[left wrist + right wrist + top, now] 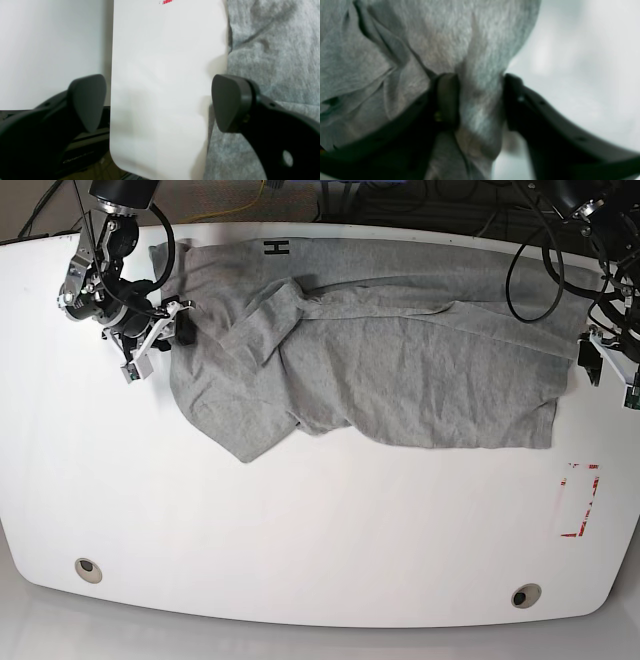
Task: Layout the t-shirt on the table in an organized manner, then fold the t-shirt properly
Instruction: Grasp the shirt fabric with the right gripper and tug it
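Two grippers: I read both.
Right gripper: clamped on shirt at 9 o'clock.
Left gripper: jaws apart, empty, 3 o'clock.

the t-shirt lies across the far half of the table; dashed rectangle near-right

The left gripper is dark grey, almost black plastic, with two smooth rounded pads shaped like teardrops on curved arms; one arm has a round hole near the bottom; small pale letters show on a black part below it. The right gripper is black too, with curved arms, tiny screw dots and a brownish pad. From above, both arms look black and silver, with black jaws and looping black cables.
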